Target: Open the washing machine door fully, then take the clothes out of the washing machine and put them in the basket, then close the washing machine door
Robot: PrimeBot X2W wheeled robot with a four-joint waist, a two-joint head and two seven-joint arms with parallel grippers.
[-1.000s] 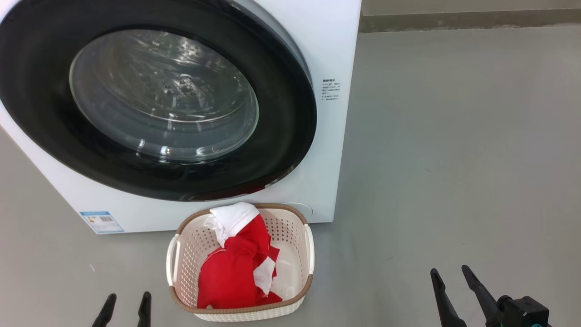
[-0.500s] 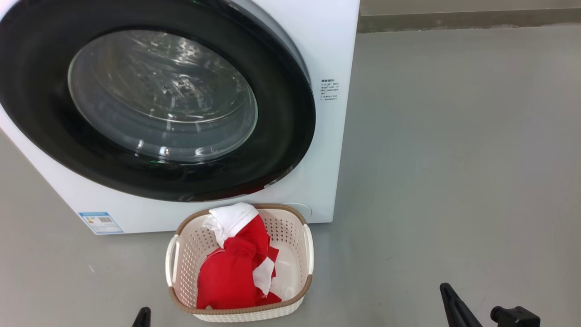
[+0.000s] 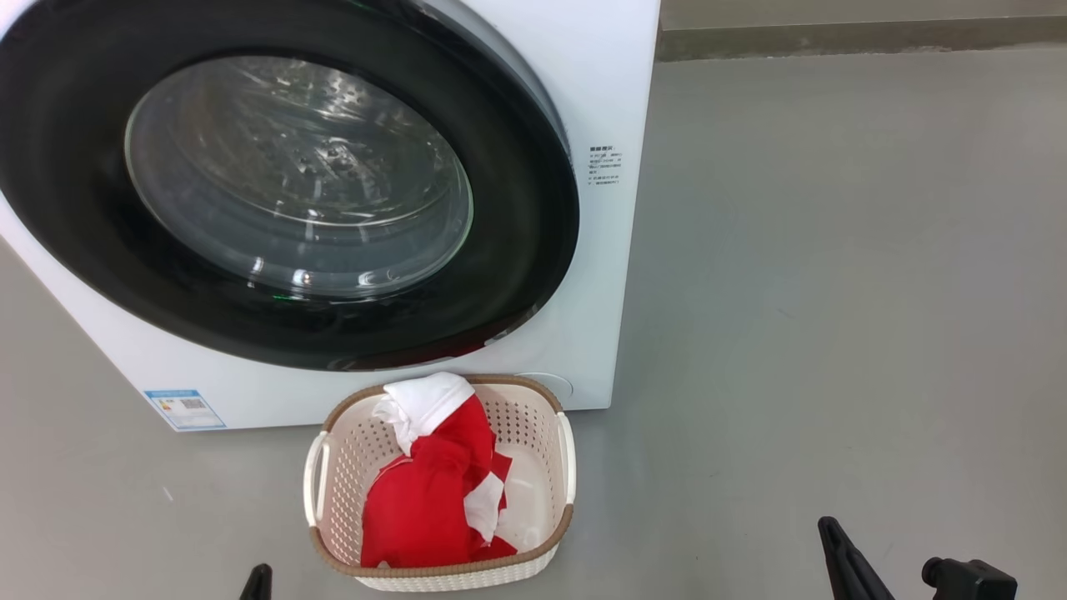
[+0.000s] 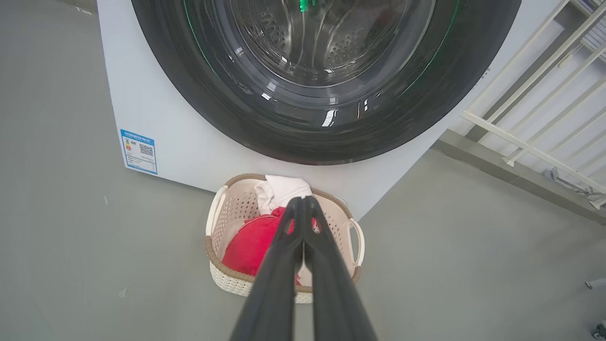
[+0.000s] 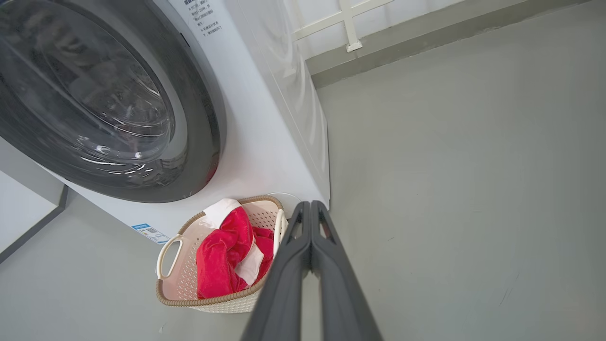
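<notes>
Open floor [image 3: 834, 292] beside basket [image 3: 343, 475] (washer [image 3: 600, 83] behind)

Grippers held low, nothing gripped
The left gripper [image 4: 303, 201] is pinched tip to tip; the right gripper [image 5: 311, 204] is pressed together the same way.

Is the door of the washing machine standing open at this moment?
No, the washing machine door is shut, lying flat against the front of the washing machine.

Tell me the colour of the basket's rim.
The rim is brown, woven-looking; head view shows it best.
</notes>
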